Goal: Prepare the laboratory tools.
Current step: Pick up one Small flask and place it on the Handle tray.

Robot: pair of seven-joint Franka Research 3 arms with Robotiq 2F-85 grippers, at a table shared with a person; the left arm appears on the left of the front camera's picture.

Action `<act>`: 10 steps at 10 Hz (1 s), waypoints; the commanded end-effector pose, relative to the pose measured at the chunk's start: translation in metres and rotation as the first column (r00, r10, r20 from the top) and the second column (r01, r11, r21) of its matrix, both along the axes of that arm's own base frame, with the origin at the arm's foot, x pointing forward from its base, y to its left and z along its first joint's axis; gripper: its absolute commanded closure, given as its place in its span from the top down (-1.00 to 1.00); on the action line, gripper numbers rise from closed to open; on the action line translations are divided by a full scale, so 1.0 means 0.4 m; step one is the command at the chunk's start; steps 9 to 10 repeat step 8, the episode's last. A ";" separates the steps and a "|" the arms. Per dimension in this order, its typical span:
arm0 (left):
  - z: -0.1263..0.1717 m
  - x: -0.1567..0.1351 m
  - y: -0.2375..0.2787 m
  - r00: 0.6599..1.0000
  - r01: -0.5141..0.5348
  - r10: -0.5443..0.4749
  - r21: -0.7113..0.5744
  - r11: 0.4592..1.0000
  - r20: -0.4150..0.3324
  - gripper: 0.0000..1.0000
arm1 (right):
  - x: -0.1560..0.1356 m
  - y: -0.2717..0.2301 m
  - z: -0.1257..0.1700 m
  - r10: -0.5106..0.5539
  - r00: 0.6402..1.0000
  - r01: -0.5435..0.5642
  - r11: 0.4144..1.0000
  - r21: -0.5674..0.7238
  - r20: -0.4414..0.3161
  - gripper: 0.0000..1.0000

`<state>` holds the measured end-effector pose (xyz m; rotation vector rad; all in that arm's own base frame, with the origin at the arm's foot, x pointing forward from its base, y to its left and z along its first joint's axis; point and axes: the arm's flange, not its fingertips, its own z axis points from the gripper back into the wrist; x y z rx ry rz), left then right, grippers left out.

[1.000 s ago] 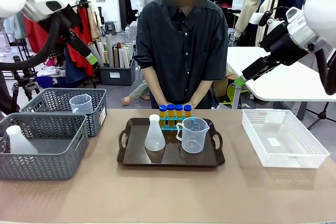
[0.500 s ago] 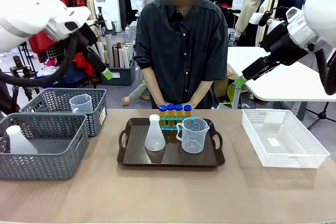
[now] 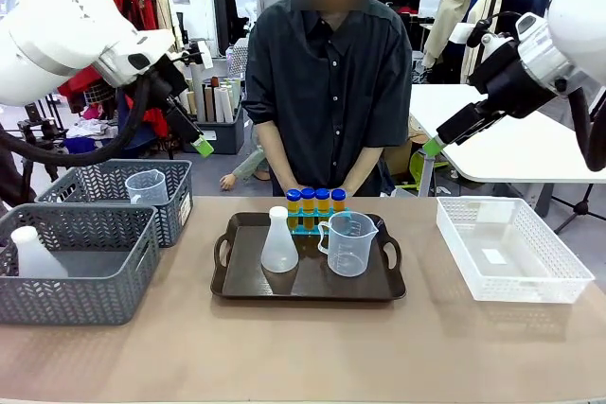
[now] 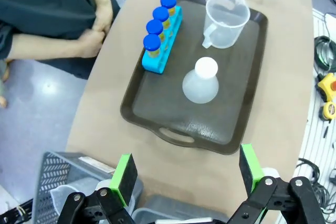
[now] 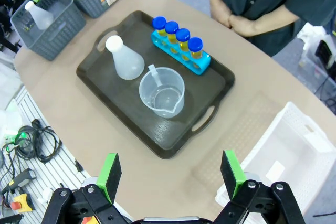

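Note:
Several amber tubes with blue caps point(image 3: 315, 200) stand in a blue rack point(image 3: 317, 225) at the back of a dark brown tray point(image 3: 312, 283). On the same tray are a clear handled beaker point(image 3: 348, 244) and a white conical flask point(image 3: 278, 241). My left gripper point(image 3: 196, 140) hangs open high above the table's left side; its wrist view looks down past the open left gripper point(image 4: 188, 170) on the rack point(image 4: 160, 51), beaker point(image 4: 226, 19) and flask point(image 4: 201, 81). High at the right, my right gripper point(image 3: 433, 147) is open too, hanging to the right of the tray point(image 5: 105, 74).
Two grey mesh baskets stand at the left: the near one point(image 3: 76, 267) holds a flask point(image 3: 33, 254), the far one point(image 3: 109, 182) a beaker point(image 3: 147, 186). A white basket point(image 3: 511, 251) sits at the right. The person stands behind the tray with hands point(image 3: 322, 183) clasped.
My left arm has swung rightward and downward, bringing its gripper nearer the table's middle. The right arm, the person and the things on the tray have stayed still.

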<state>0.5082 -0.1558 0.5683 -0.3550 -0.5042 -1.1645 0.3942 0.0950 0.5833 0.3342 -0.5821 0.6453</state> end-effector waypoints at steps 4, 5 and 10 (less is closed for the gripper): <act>0.005 0.001 0.002 1.000 0.001 -0.001 0.000 1.000 0.000 1.00 | 0.000 -0.001 0.001 0.003 1.000 -0.003 1.000 0.010 -0.002 1.00; 0.005 0.001 0.002 1.000 0.001 -0.001 0.000 1.000 0.000 1.00 | 0.000 -0.001 0.001 0.003 1.000 -0.003 1.000 0.010 -0.002 1.00; 0.005 0.001 0.002 1.000 0.001 -0.001 0.000 1.000 0.000 1.00 | 0.000 -0.001 0.001 0.003 1.000 -0.003 1.000 0.010 -0.002 1.00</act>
